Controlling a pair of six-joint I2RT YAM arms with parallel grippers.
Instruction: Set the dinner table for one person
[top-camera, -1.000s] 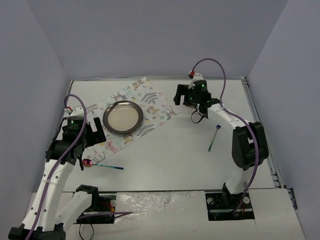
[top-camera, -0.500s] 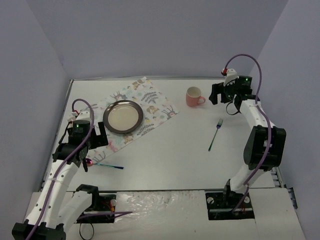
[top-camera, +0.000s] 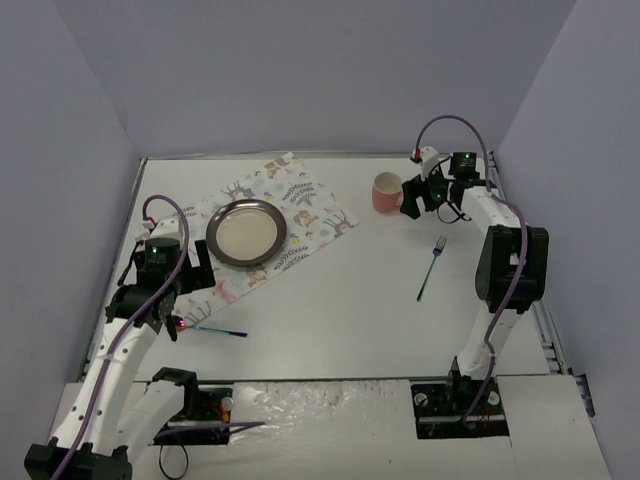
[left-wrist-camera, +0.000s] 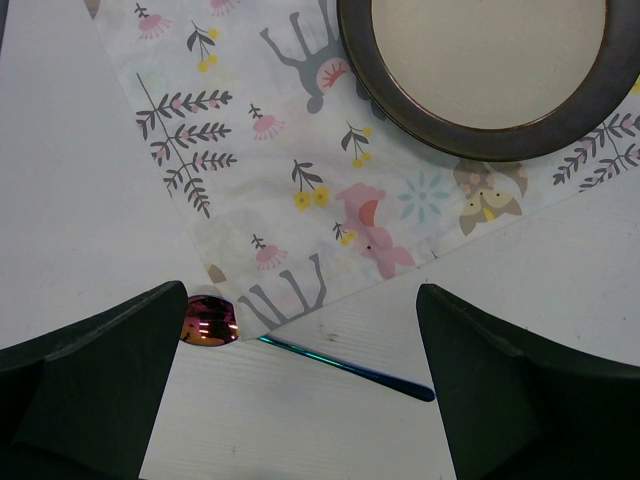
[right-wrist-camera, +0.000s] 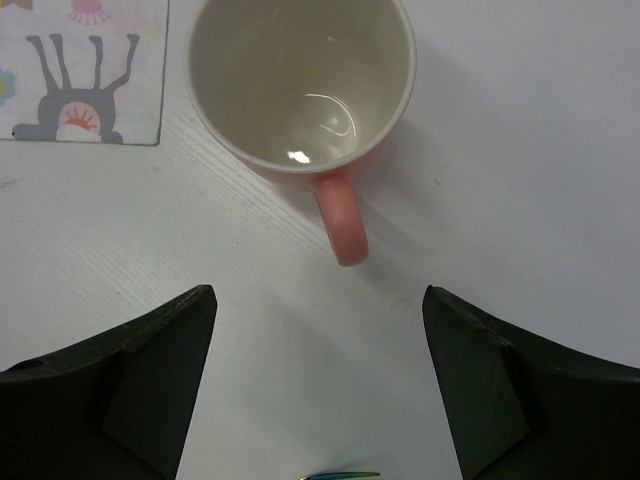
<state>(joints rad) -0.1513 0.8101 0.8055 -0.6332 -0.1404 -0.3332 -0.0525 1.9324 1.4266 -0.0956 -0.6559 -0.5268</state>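
Fingers (left-wrist-camera: 90, 385) wide apart on the left gripper (left-wrist-camera: 302, 297), nothing between them. Hovers over the near corner of the white cloth placemat printed with pastel animals and leaves (left-wrist-camera: 300, 170), close to the round dark-rimmed metal plate (left-wrist-camera: 490, 150) resting on that cloth. Below the gap, on the large flat matte white dinner table (left-wrist-camera: 60, 150) that carries everything here: a slim spoon with an iridescent pink bowl and a teal handle (left-wrist-camera: 320, 359), bowl tucked by the left finger just beside the placemat's corner, handle running off toward the right finger. Long axis therefore almost along the line of closing, not across it. Probably calls for a turn of the wrist before any pinch on the handle. Far nearer to this arm than to the other. Over at the far right, right gripper (right-wrist-camera: 318, 295) equally wide and empty, with the pink ceramic mug with a cream inside (right-wrist-camera: 300, 80) upright just ahead of the fingertips, handle pointing back toward the gap. Thin iridescent fork (top-camera: 431, 270) on bare tabletop nearer the arm bases, well apart from the placemat, tines at its far end.
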